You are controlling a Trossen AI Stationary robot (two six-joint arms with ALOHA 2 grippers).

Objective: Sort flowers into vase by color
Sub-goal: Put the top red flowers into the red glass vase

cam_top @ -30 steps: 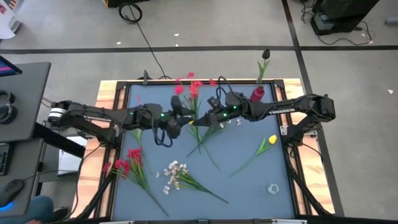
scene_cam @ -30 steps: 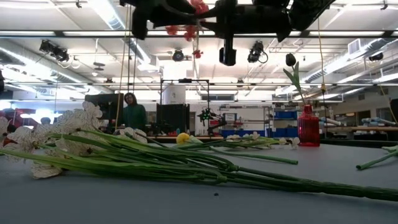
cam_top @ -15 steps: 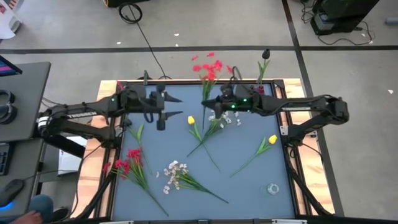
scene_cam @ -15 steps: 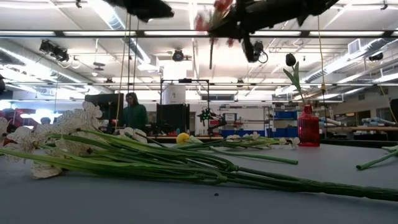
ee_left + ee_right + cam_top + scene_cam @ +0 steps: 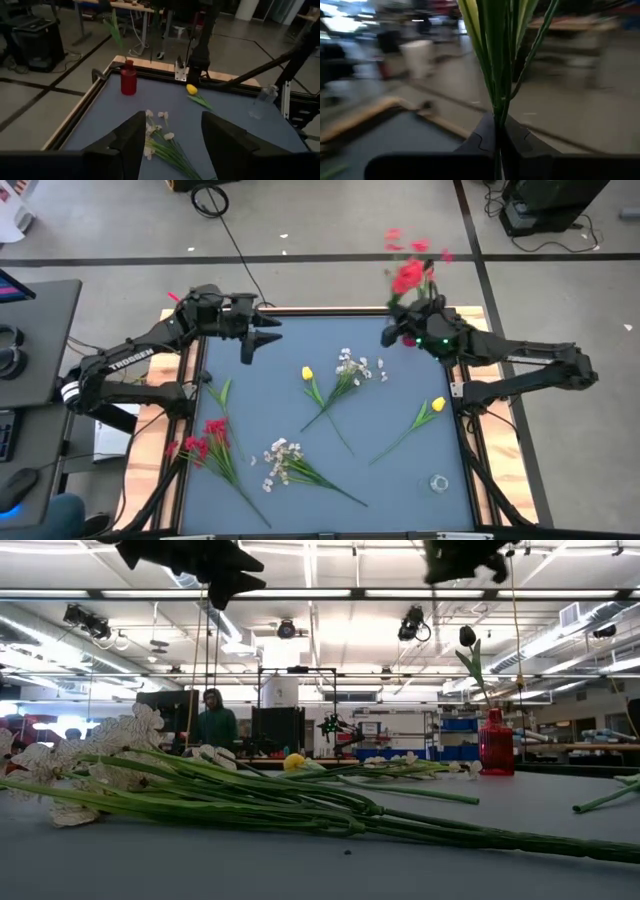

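Flowers lie scattered on a blue-grey table [image 5: 390, 480], seen from above, with a dark robot arm at each far corner.

Count of what lies on the table: two yellow tulips, one near the middle [image 5: 308, 374] and one toward the right edge [image 5: 438, 405]; two white sprays, one just beside the middle tulip [image 5: 352, 366] and one nearer the front [image 5: 278, 460]; one red cluster [image 5: 205, 438] at the front left; one dark tulip near the left edge. Each has a long green stem. A small clear object [image 5: 438, 482] sits near the front right corner; what it is cannot be told.

One red vase [image 5: 408, 340] stands at the far right of the table, mostly hidden from above by the right arm. In the low view a single dark tulip [image 5: 466, 636] rises from it.

Right gripper [image 5: 497, 131] is up in the air over the far right corner, beside the vase. Its fingers are clamped tight on the green stems of one more red cluster [image 5: 408, 274], whose blossoms stick out beyond the table's far edge.

Left gripper [image 5: 262, 340] is raised over the far left corner, its fingers spread apart and holding nothing. Its wrist view looks across the table to the vase, the white spray and a yellow tulip.

One person [image 5: 214, 722] stands in the room behind the table.
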